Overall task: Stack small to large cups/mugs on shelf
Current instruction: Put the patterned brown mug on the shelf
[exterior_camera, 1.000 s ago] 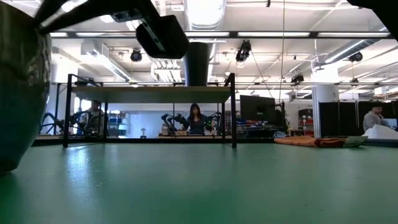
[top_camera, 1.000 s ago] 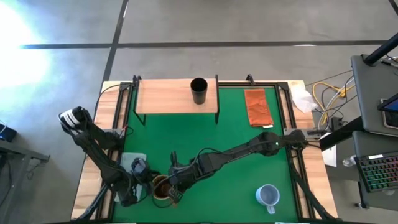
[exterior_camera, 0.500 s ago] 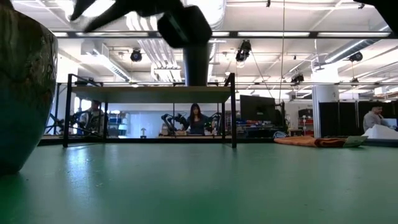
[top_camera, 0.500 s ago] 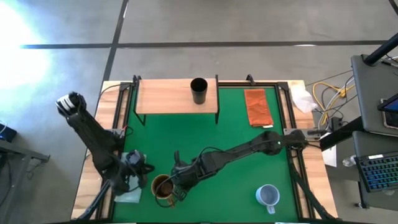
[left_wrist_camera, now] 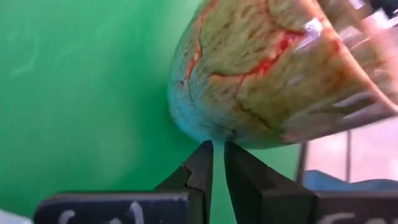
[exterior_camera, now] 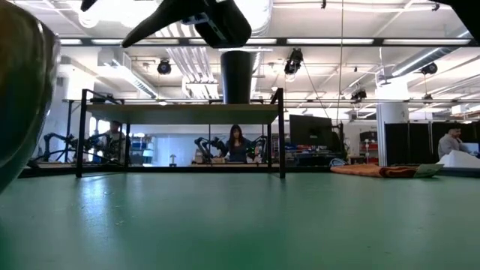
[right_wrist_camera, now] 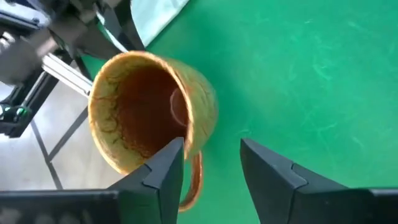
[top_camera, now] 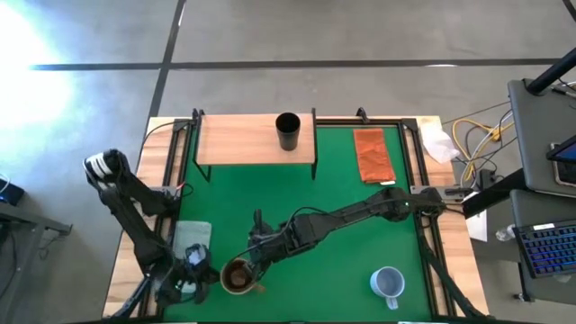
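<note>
The brown-mustard mug (top_camera: 237, 276) stands near the table's front left; the low view shows it huge at the left edge (exterior_camera: 22, 97). My left gripper (top_camera: 209, 273) is shut at its left side. My right gripper (top_camera: 258, 255) hovers open just above and right of it, with the mug's handle (right_wrist_camera: 194, 179) between its fingers, close to one finger (right_wrist_camera: 163, 167). The small black cup (top_camera: 288, 131) stands upright on the wooden shelf (top_camera: 238, 144) at the back. The pale blue-grey mug (top_camera: 388, 283) sits on the green mat at the front right. My left gripper (left_wrist_camera: 217, 144) has its shut fingertips against the mug's outer wall, low down near the base (left_wrist_camera: 211, 130). The fingers slant down from the table's left side. The mug rests on the mat. My right gripper: whether its finger touches the handle, I cannot tell.
A folded orange cloth (top_camera: 373, 155) lies right of the shelf. A pale sheet (top_camera: 187, 236) lies at the front left beside my left arm. Black frame rails (top_camera: 423, 180) run along the table's sides. People sit at benches in the room beyond the shelf (exterior_camera: 235, 142).
My right gripper has opened and risen a little toward the far edge. My left gripper has moved toward the near edge, beside the mug. The mug has shifted slightly toward the near edge.
</note>
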Robot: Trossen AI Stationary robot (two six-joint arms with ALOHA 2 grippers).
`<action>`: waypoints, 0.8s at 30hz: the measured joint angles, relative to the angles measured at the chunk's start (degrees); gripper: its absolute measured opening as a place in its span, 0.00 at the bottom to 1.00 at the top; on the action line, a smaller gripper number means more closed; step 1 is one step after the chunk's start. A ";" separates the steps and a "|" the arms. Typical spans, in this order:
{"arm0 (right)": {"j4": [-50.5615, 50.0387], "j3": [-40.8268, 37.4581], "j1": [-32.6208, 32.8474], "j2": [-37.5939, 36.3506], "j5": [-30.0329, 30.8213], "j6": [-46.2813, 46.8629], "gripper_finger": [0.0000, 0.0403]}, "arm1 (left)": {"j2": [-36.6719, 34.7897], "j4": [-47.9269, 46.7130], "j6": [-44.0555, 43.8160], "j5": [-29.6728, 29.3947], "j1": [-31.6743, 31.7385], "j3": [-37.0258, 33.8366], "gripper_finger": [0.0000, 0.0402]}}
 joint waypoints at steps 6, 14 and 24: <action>-0.53 -0.10 0.02 0.00 0.01 -1.38 0.36 | 2.67 0.11 -2.74 1.94 -0.42 0.90 0.06; -3.41 -0.46 0.13 0.00 -1.31 -3.23 0.36 | 1.08 -0.95 -2.87 -8.47 -0.03 0.31 0.06; -4.69 -0.47 0.79 0.00 -1.33 -2.62 0.35 | 0.73 -5.01 -2.89 -10.37 4.81 -3.25 0.06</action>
